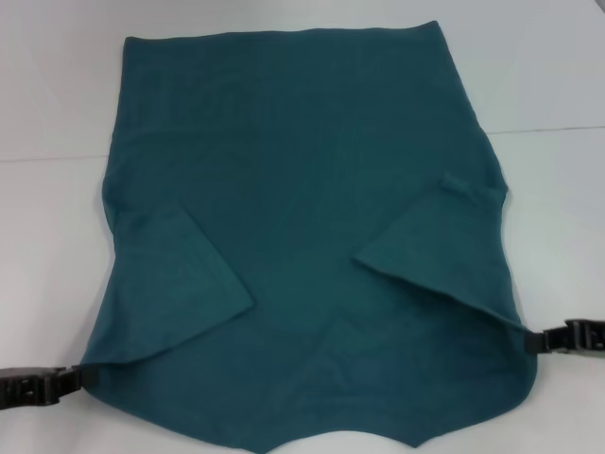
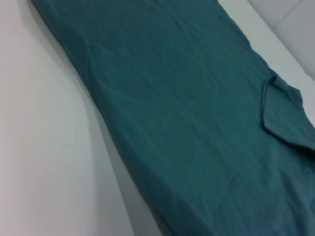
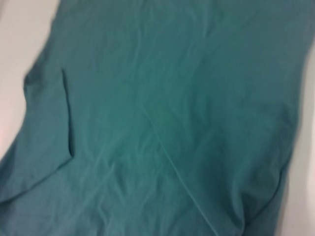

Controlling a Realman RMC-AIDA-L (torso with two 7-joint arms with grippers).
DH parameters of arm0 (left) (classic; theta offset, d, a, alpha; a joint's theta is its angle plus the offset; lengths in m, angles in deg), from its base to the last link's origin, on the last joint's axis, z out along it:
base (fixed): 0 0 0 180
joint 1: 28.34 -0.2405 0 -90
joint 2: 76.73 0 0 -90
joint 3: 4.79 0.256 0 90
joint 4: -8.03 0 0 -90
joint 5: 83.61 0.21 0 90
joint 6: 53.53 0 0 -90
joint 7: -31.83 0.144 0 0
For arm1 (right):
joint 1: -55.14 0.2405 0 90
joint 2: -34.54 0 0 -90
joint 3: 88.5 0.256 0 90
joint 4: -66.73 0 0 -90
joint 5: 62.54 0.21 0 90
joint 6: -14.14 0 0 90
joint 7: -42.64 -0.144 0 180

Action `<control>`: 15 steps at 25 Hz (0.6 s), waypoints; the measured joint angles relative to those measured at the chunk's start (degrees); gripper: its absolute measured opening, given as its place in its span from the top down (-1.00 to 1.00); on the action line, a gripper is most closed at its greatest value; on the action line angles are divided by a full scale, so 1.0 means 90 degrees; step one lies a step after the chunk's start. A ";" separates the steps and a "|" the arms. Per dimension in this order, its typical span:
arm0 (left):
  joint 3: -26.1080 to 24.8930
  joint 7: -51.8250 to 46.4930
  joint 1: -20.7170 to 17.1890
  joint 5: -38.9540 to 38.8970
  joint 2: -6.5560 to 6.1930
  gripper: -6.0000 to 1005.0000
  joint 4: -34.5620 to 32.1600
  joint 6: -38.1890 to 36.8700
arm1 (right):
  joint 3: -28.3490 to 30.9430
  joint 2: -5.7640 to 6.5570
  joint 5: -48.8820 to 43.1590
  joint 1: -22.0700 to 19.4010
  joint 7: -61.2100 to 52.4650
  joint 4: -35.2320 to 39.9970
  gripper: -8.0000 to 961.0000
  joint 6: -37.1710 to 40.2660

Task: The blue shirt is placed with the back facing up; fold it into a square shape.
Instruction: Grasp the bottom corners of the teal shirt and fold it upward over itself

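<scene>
The blue shirt [image 1: 312, 218] lies back up on the white table, hem at the far side and collar at the near edge. Both sleeves are folded inward onto the body, one on the left [image 1: 184, 274] and one on the right [image 1: 435, 251]. My left gripper [image 1: 87, 375] is at the shirt's near left corner, shut on the cloth edge. At the near right corner, my right gripper [image 1: 535, 339] is shut on cloth that is drawn to a point. The wrist views show the shirt [image 2: 197, 123] [image 3: 172, 98] and the table, not the fingers.
The white table [image 1: 47, 113] shows bare on both sides of the shirt and beyond its far edge. A seam line in the table surface [image 1: 558, 130] runs across the far part.
</scene>
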 joint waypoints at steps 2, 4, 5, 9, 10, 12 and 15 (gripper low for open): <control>-0.0068 0.0015 -0.0022 0.0003 -0.0009 0.96 0.0000 -0.0107 | 0.0250 -0.0011 0.0323 -0.0245 0.0368 -0.0173 0.94 -0.0006; -0.0141 0.0038 -0.0051 0.0001 -0.0010 0.96 0.0009 -0.0212 | 0.0497 -0.0014 0.0497 -0.0385 0.0702 -0.0360 0.94 -0.0007; -0.0184 0.0051 -0.0064 -0.0001 -0.0011 0.96 0.0015 -0.0273 | 0.0676 -0.0014 0.0555 -0.0446 0.0900 -0.0476 0.94 -0.0007; -0.0447 0.0177 -0.0088 -0.0031 -0.0013 0.96 0.0062 -0.0629 | 0.1437 -0.0003 0.0641 -0.0533 0.1716 -0.0941 0.94 0.0032; -0.0521 0.0216 -0.0095 -0.0064 -0.0017 0.96 0.0090 -0.0720 | 0.1612 0.0008 0.0643 -0.0535 0.1890 -0.1044 0.94 0.0034; -0.0624 0.0268 -0.0119 -0.0127 -0.0027 0.96 0.0165 -0.0849 | 0.1914 0.0048 0.0648 -0.0538 0.2202 -0.1268 0.94 0.0027; -0.0677 0.0281 -0.0187 -0.0163 -0.0026 0.96 0.0228 -0.0894 | 0.2226 0.0089 0.0649 -0.0555 0.2555 -0.1511 0.94 0.0013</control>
